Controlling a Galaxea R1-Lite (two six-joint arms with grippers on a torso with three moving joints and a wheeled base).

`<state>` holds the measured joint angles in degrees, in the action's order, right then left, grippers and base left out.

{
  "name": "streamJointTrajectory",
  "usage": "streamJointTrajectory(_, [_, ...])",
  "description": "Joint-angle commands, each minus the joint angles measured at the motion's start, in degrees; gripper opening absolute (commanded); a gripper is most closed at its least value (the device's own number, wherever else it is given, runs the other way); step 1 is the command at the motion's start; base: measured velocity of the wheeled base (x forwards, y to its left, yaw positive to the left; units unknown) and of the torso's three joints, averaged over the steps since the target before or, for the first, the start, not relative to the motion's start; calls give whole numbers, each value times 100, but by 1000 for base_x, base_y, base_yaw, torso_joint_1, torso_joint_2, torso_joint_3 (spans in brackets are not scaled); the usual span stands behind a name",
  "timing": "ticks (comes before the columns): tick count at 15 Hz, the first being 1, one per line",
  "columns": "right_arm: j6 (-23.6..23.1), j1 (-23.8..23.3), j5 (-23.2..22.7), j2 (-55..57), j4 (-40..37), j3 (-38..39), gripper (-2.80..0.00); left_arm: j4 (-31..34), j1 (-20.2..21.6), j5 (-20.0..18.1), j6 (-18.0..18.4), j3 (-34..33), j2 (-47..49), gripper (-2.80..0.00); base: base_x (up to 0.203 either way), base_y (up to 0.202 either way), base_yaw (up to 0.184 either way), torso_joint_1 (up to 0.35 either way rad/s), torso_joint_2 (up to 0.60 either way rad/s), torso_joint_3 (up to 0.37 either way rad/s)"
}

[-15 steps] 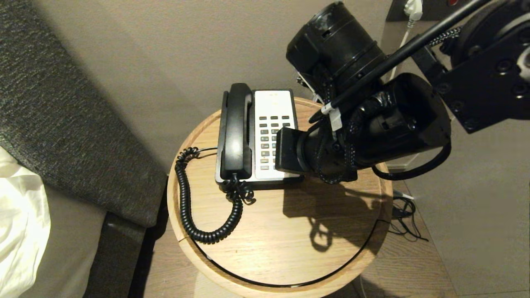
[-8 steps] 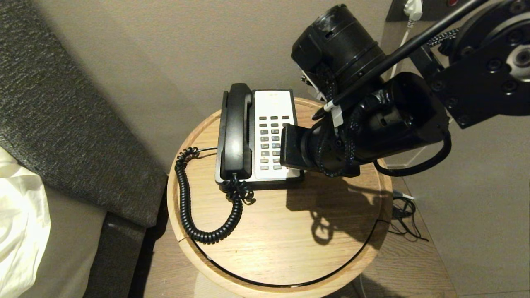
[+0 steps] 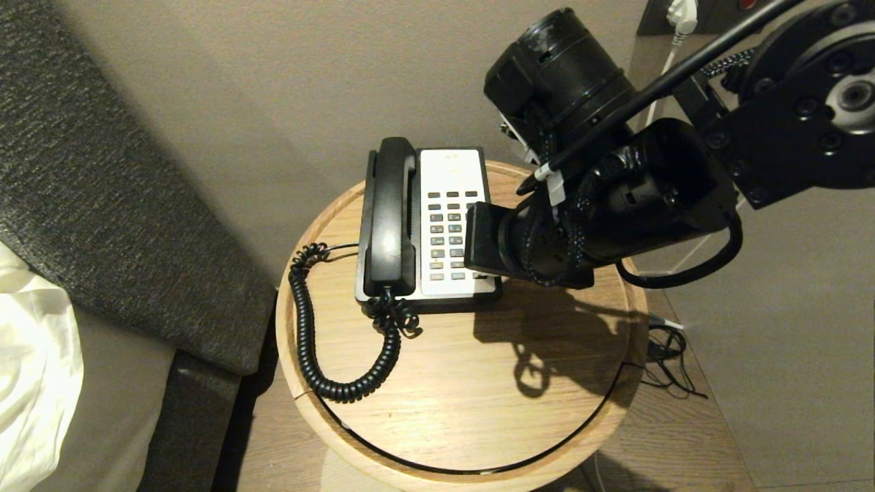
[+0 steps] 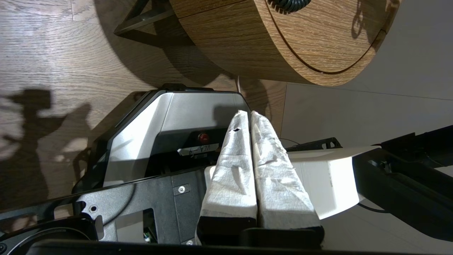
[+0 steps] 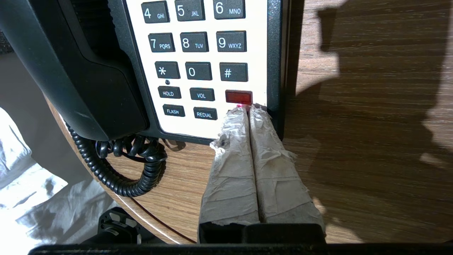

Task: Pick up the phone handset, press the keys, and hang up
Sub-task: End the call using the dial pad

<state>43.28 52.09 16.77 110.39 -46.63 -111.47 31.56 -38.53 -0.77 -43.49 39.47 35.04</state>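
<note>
The black phone handset (image 3: 389, 219) lies in its cradle on the left side of the phone base (image 3: 451, 164), its coiled cord (image 3: 307, 328) looping over the round wooden table (image 3: 478, 396). The keys (image 5: 196, 42) sit in the white faceplate. My right gripper (image 5: 247, 108) is shut and holds nothing. Its taped tips rest at the faceplate's near right corner, just below the red key (image 5: 239, 96). In the head view the right arm (image 3: 615, 198) covers the keys' right column and hides the fingers. My left gripper (image 4: 249, 115) is shut and parked low, beside the robot's base.
A dark grey upholstered panel (image 3: 102, 205) and white bedding (image 3: 34, 355) stand left of the table. A white plug (image 3: 680, 17) sits in a wall socket at the back right. Thin cables (image 3: 666, 362) lie on the floor right of the table.
The right wrist has edged slightly to the right and away from the table's front, uncovering a little more of the bottom keys. The handset and cord have not moved.
</note>
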Motion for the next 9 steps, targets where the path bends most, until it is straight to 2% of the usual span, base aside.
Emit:
streamJointTrajectory(1, [23,3,10,18,-22,3,-280,17,4,-2,-27,-1,11,-280,0,0,0,0,0,0])
streamJointTrajectory(9, [23,3,10,141,24,3,-280,17,-5,-2,-30,-1,-23,-280,0,0,0,0,0,0])
